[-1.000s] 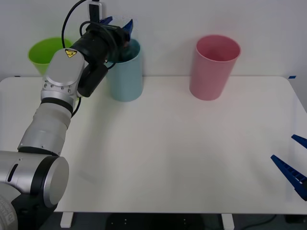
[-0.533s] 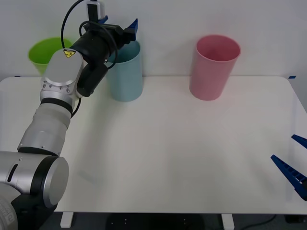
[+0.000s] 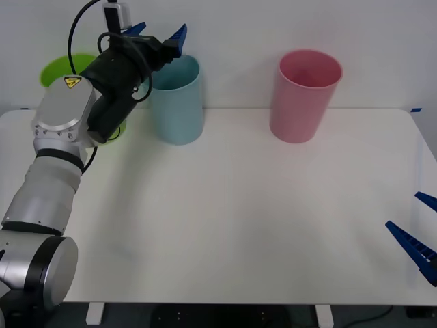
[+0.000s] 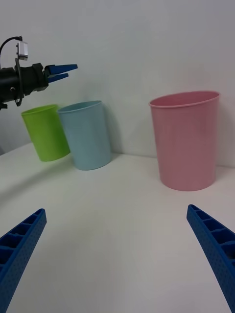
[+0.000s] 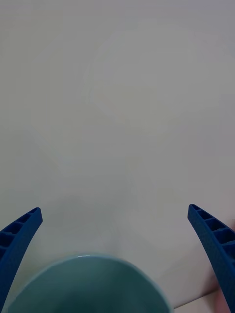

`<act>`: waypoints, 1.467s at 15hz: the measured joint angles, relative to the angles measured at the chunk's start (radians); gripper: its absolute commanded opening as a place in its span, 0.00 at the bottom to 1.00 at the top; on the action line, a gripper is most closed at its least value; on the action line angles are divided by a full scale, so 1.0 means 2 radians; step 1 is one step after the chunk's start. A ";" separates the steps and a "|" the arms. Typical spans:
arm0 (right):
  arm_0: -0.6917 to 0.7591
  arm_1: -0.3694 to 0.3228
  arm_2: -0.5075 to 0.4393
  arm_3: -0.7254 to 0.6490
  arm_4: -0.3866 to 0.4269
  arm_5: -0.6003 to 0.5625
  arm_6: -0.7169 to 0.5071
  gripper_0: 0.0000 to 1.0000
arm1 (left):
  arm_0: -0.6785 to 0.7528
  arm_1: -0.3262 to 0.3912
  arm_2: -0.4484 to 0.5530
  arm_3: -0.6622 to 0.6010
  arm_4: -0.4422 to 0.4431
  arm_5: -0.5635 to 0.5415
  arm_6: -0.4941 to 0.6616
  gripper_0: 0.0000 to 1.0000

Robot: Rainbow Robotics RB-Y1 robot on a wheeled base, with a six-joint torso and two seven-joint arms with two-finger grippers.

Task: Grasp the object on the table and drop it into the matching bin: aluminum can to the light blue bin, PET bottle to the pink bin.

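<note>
Along the table's (image 3: 273, 225) far edge stand three bins: a green bin (image 3: 65, 72) toward the far left corner, the blue bin (image 3: 177, 102) beside it, and the pink bin (image 3: 304, 96) well apart, right of the middle. My left gripper (image 3: 156, 32) hangs above the blue bin's rim on its left side, fingers spread wide with nothing between them. In the left wrist view the two blue fingers (image 5: 19, 239) stand at the corners and the bin's open mouth (image 5: 88, 283) lies below them. I cannot see the can anywhere; the tabletop is bare apart from the bins, and the views do not reach the blue bin's bottom. My judgement is that the can already lies inside it, but I cannot confirm this.

The right gripper (image 3: 413, 239) waits near the table's right edge toward the near corner, its fingers spread as well and holding nothing.

The step in hand, as I read it, is pulling the left arm clear. To do it well I would lift straight up before swinging back, keeping the fingers off the blue rim and the elbow away from the green bin just behind it, since these light bins would tip easily.
</note>
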 measured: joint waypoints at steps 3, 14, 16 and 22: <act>0.000 0.000 0.000 0.000 0.000 0.000 0.000 1.00 | 0.044 0.024 -0.008 -0.045 0.042 -0.017 -0.009 1.00; 0.000 0.000 0.000 0.000 0.000 0.000 0.000 1.00 | 0.251 0.079 0.084 -0.228 0.100 -0.162 -0.025 1.00; 0.000 0.000 0.000 0.000 0.000 0.000 0.000 1.00 | 0.285 0.080 0.116 -0.258 0.100 -0.194 -0.021 1.00; 0.000 0.000 0.000 0.000 0.000 0.000 0.000 1.00 | 0.391 0.082 0.185 -0.345 0.101 -0.253 -0.001 1.00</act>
